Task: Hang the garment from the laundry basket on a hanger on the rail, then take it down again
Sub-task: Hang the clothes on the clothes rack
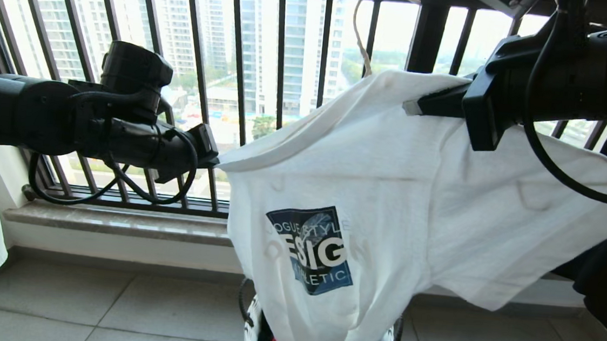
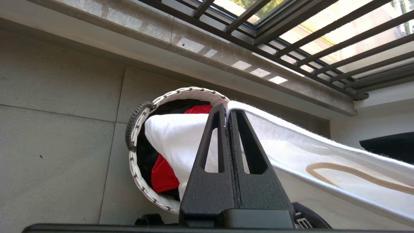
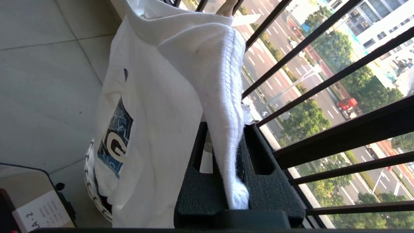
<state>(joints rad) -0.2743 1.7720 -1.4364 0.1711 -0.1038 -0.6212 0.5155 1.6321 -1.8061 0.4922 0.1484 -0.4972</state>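
A: Counts?
B: One white short-sleeved T-shirt with a dark blue chest logo (image 1: 388, 199). One thin cream-white wire hanger (image 1: 366, 23), long curved hook showing above the collar, rest under the fabric. One small round white woven basket with dark loop handles (image 2: 142, 110) on the tiled floor (image 1: 81, 305). Two black grippers. Black barred window railing (image 1: 237, 51) behind everything.

A: Left gripper?
B: Left gripper (image 2: 227, 108) clamped flat on the white top edge of the T-shirt, fingers pressed together, pointing toward the shirt from the robot's left side.

A: Right gripper?
B: Right gripper (image 3: 226, 136) pinched on a bunched fold of the T-shirt at the shoulder, close beside the collar.

A: Where's the shirt, which way?
B: Held up in the air between both grippers, in front of the railing, directly over the basket. Stretched sideways along the top edge from left gripper to right gripper; body hanging down, long axis roughly vertical, collar end up, bottom end dipping into the basket's rim. Logo facing the robot, tilted slightly. One sleeve spreading out toward the right.

A: Anything else in the basket?
B: Red fabric (image 2: 163, 178) and black fabric (image 2: 145, 158), near the basket's wall. Can't count the pieces.
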